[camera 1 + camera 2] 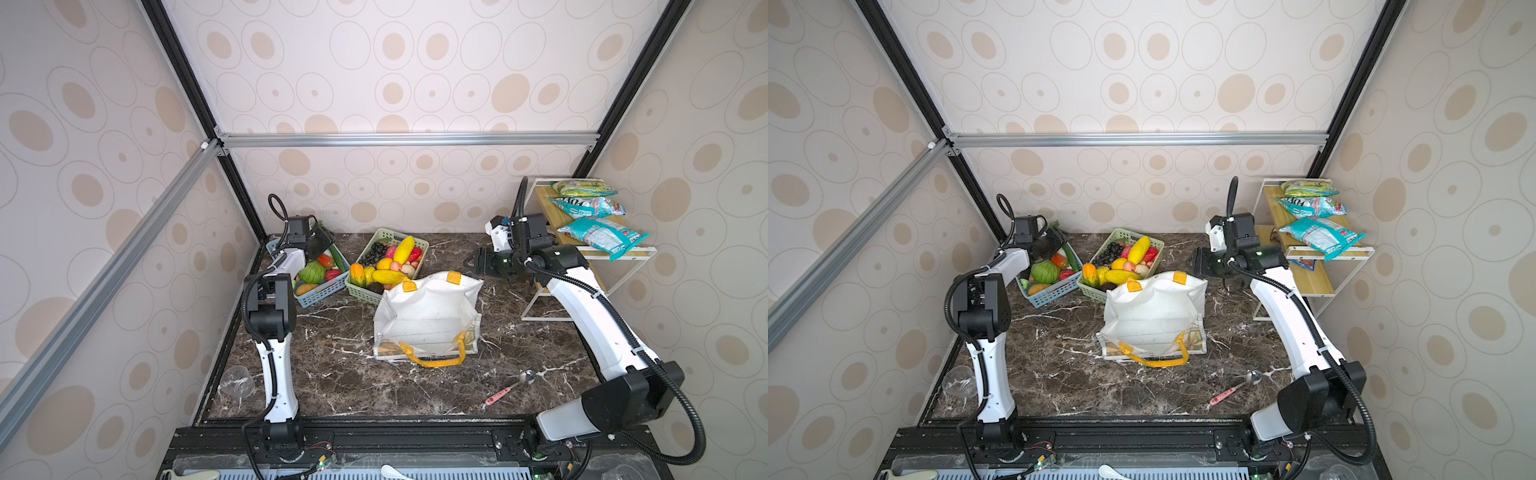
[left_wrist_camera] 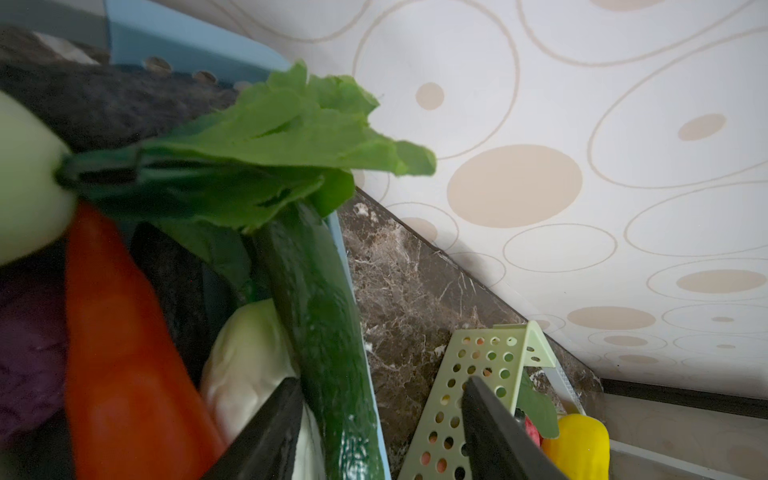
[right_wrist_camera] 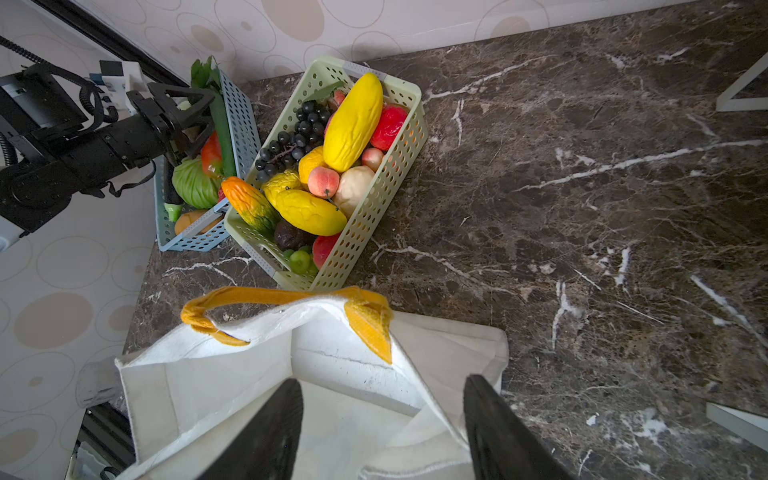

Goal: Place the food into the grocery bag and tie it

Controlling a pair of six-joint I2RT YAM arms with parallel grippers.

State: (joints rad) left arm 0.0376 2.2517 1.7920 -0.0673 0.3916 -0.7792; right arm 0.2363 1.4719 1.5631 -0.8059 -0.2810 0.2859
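Note:
The white grocery bag (image 1: 428, 316) with yellow-orange handles stands open mid-table, nothing visible inside it. Toy food fills a green basket (image 1: 422, 245) and a blue basket (image 1: 328, 291) behind it. My left gripper (image 2: 382, 380) is open, low over the blue basket, with a green cucumber (image 2: 320, 324) lying between its fingers beside an orange carrot (image 2: 116, 332). It grips nothing. My right gripper (image 3: 382, 378) hangs open and empty above the bag's (image 3: 232, 374) far right corner. An orange-green gourd (image 3: 249, 203) rests on the green basket's rim. Teal snack packets (image 1: 602, 235) lie on the shelf.
A white wire rack with wooden shelves (image 1: 582, 266) stands at the back right. A pink-handled spoon (image 1: 511, 386) lies near the front right. A clear glass (image 1: 237, 380) lies at the front left edge. The two baskets touch each other close to the back wall.

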